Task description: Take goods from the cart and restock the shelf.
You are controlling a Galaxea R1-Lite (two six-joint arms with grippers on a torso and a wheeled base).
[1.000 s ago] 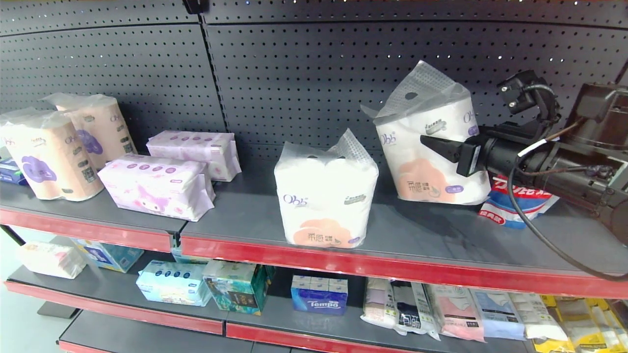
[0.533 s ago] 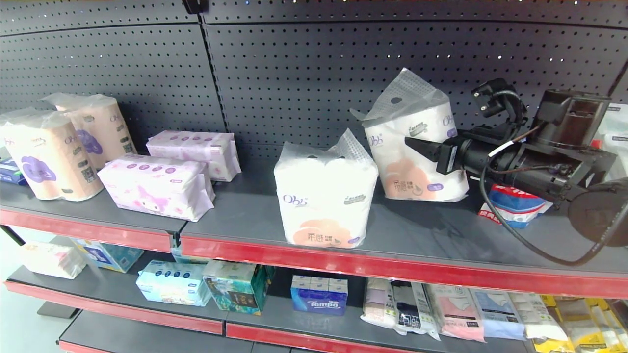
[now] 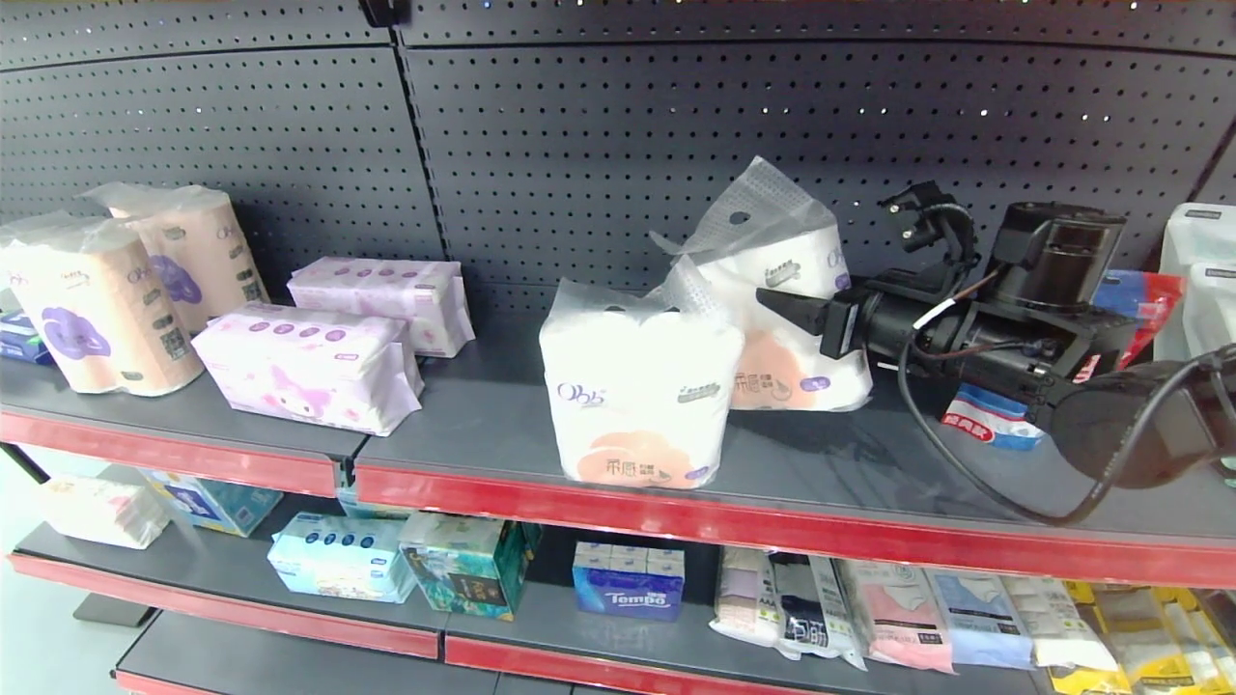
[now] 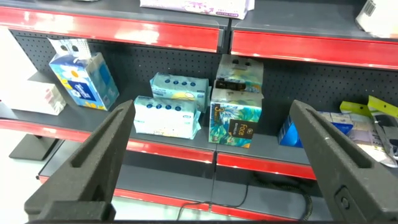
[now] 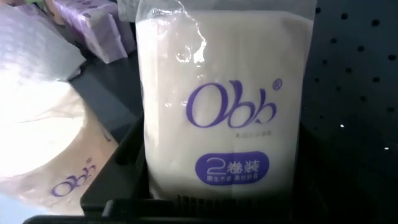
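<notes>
A white pack of toilet rolls point(image 3: 792, 372) with a clear plastic handle flap is held from the right by my right gripper point(image 3: 801, 311), shut on it. Its base is down at the upper shelf board point(image 3: 869, 463), close behind and to the right of a matching pack point(image 3: 637, 386) standing near the front edge. In the right wrist view the held pack point(image 5: 224, 106) sits between the dark fingers of the right gripper point(image 5: 217, 186), with the other pack point(image 5: 43, 130) beside it. My left gripper point(image 4: 211, 168) hangs open before the lower shelves, nothing in it.
Pink roll packs point(image 3: 97, 299) and flat purple tissue packs point(image 3: 309, 362) fill the shelf's left. A blue-and-red bag point(image 3: 995, 415) lies under my right arm, with white boxes point(image 3: 1197, 280) at the far right. The pegboard wall point(image 3: 579, 145) is close behind. Lower shelves hold tissue boxes point(image 4: 168, 115).
My right arm has carried the held pack leftward and down along the shelf, from beside the blue-and-red bag to just behind the front pack. Nothing else moved.
</notes>
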